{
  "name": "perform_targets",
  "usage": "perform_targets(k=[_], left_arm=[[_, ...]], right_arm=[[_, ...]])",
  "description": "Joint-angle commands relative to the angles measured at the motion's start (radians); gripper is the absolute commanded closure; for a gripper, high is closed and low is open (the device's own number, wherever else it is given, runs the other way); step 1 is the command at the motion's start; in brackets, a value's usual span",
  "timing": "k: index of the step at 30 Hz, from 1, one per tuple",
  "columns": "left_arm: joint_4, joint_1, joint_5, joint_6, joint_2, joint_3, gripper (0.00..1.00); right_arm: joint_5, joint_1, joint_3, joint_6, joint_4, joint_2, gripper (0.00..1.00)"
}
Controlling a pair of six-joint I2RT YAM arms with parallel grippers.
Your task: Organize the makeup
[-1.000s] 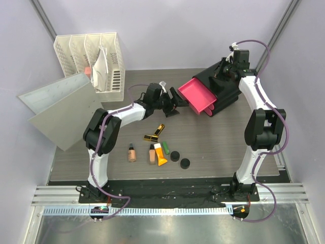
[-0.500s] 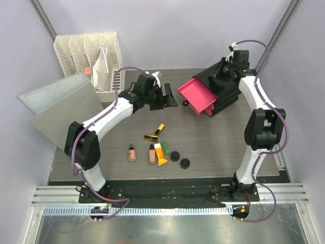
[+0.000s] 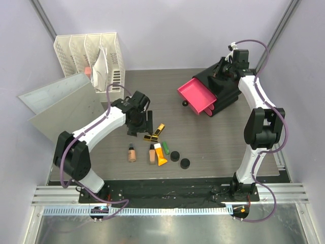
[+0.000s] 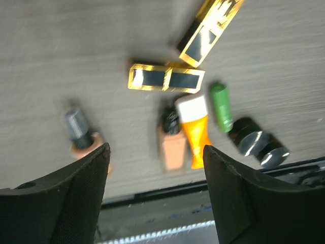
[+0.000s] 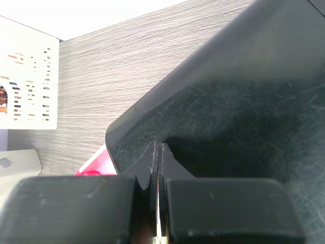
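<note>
The makeup lies at the table's front middle: two gold-black lipsticks [image 3: 160, 128] [image 3: 150, 137], two beige bottles [image 3: 131, 153] [image 3: 152, 155], an orange tube [image 3: 160, 154], a green stick [image 3: 165, 148] and two black discs [image 3: 175, 156] [image 3: 186, 163]. My left gripper [image 3: 138, 122] hovers open and empty just behind them. The left wrist view shows a lipstick [image 4: 166, 78], the orange tube [image 4: 195, 132], the green stick [image 4: 221, 107] and a bottle [image 4: 84, 137] beyond its open gripper [image 4: 155, 150]. My right gripper [image 3: 226, 71] is shut, its tips [image 5: 159, 150] pressed on the black organizer's top [image 5: 228, 101].
The black organizer [image 3: 226, 89] stands at the back right with a pink drawer [image 3: 195, 94] pulled out toward the middle. A white file rack [image 3: 91, 61] stands at the back left. Grey boards [image 3: 61, 109] lean over the table's left edge.
My left gripper has swung from the pink drawer's front back toward the near left, to above the lipsticks. The drawer stays open. The right arm has not moved.
</note>
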Motion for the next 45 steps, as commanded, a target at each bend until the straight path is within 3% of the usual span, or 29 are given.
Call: perform_targets(k=[1, 5, 15, 32, 36, 39, 42, 43, 44, 45], left_arm=[[-0.135, 0.002, -0.119, -0.050, -0.098, -0.039, 0.29], [-0.209, 0.002, -0.187, -0.121, -0.153, -0.082, 0.37], [-0.202, 0.002, -0.109, -0.239, -0.201, -0.254, 0.37], [-0.087, 0.002, -0.095, -0.207, 0.049, -0.231, 0.37], [-0.079, 0.002, -0.112, -0.211, 0.069, -0.228, 0.42], [-0.080, 0.002, -0.117, -0.211, 0.092, -0.226, 0.48], [-0.082, 0.002, -0.118, -0.214, 0.100, -0.225, 0.71], [-0.085, 0.002, -0.129, -0.216, 0.098, -0.223, 0.92], [-0.099, 0.002, -0.136, -0.217, 0.097, -0.217, 1.00], [-0.105, 0.002, -0.143, -0.216, 0.092, -0.205, 1.00]], right_arm=[[0.026, 0.003, -0.015, -0.018, -0.179, 0.082, 0.99], [0.025, 0.001, -0.017, -0.021, -0.182, 0.086, 0.99], [0.069, 0.001, -0.012, -0.032, -0.190, 0.079, 0.99], [0.054, 0.001, -0.006, -0.027, -0.196, 0.085, 0.99], [0.049, 0.003, -0.004, -0.024, -0.196, 0.088, 0.99], [0.048, 0.001, -0.001, -0.023, -0.196, 0.093, 0.99], [0.045, 0.000, 0.008, -0.021, -0.196, 0.102, 0.99], [0.045, 0.001, 0.012, -0.021, -0.196, 0.103, 0.99], [0.045, 0.003, 0.015, -0.021, -0.196, 0.106, 0.99], [0.045, 0.001, 0.019, -0.021, -0.198, 0.108, 0.99]])
